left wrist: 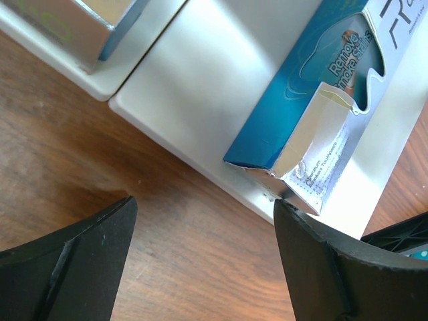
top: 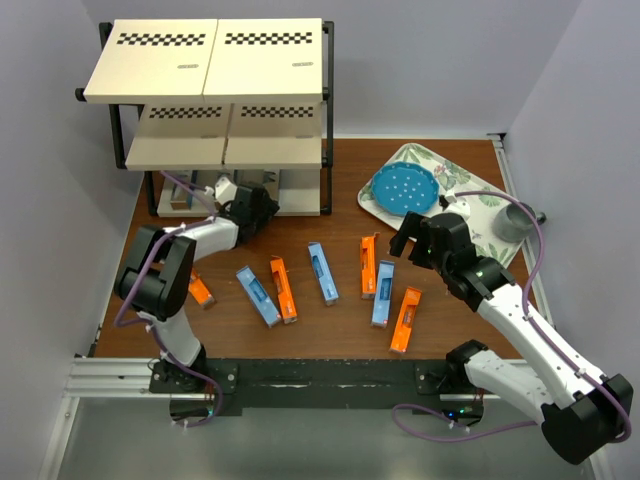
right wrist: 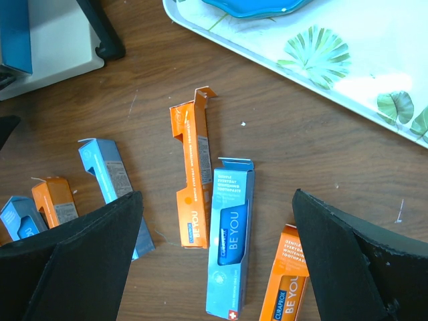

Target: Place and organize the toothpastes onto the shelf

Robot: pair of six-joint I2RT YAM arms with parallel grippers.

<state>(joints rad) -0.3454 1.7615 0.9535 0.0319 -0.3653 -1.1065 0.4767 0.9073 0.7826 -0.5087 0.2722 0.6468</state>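
Note:
The shelf stands at the back left. Silver-grey toothpastes lie on its bottom board. My left gripper is open and empty at that board's front edge. In the left wrist view, my left gripper hovers over bare wood and its right finger is at the flap of a silver-and-teal carton. Several orange and light blue cartons lie loose on the table. My right gripper is open and empty above a blue carton, between two orange cartons.
A floral tray at the right holds a blue plate and a grey cup. The shelf's black leg and bottom board show in the right wrist view. A second silver carton lies beside the first.

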